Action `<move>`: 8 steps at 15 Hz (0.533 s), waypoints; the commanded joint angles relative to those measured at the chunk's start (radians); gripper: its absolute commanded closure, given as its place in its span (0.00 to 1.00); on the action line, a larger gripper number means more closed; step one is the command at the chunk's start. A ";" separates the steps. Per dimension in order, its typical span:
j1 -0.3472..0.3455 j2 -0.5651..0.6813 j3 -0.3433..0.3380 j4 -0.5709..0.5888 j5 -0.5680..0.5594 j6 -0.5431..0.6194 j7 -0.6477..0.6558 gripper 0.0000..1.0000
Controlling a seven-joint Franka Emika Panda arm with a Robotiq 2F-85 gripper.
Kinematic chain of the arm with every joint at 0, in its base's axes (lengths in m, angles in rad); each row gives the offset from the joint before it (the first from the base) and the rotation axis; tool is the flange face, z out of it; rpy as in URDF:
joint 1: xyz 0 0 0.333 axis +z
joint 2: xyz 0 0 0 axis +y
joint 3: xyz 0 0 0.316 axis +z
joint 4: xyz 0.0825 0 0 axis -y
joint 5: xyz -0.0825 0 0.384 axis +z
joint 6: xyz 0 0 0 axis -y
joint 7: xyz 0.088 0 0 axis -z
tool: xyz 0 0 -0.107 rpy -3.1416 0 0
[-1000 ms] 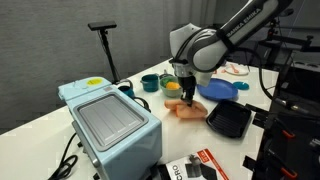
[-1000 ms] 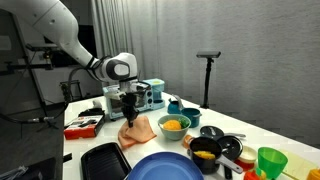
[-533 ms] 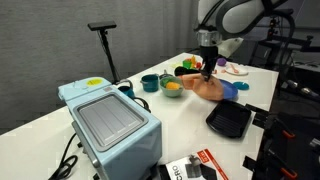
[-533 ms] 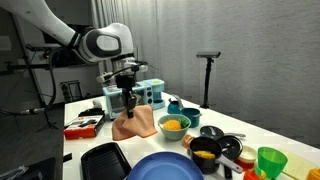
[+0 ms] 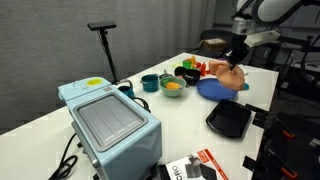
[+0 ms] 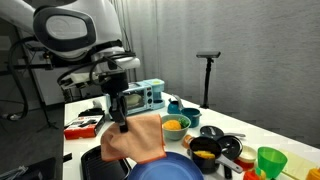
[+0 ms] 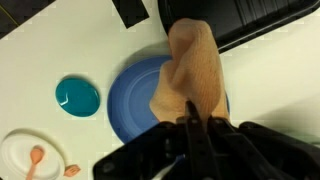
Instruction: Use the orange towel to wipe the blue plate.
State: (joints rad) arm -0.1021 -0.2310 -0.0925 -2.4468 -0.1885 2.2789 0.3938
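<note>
exterior view: gripper clamped on orange towel, carried from mid-table to above blue plate near far edge | exterior view: orange towel hung clear of table | wrist view: orange towel dangled over blue plate; wiping likely next.

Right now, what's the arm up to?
The arm's claw is shut on the orange towel, which hangs from it over the blue plate on the white table. In both exterior views the towel dangles lifted rather than pressed flat on the plate, so no wiping shows yet. A black tray sits beside the plate.
</note>
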 commanded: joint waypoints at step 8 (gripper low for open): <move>-0.065 0.304 0.006 0.171 -0.136 0.220 0.351 0.99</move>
State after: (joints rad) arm -0.1756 -0.0400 -0.0834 -2.3597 -0.2545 2.4984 0.6455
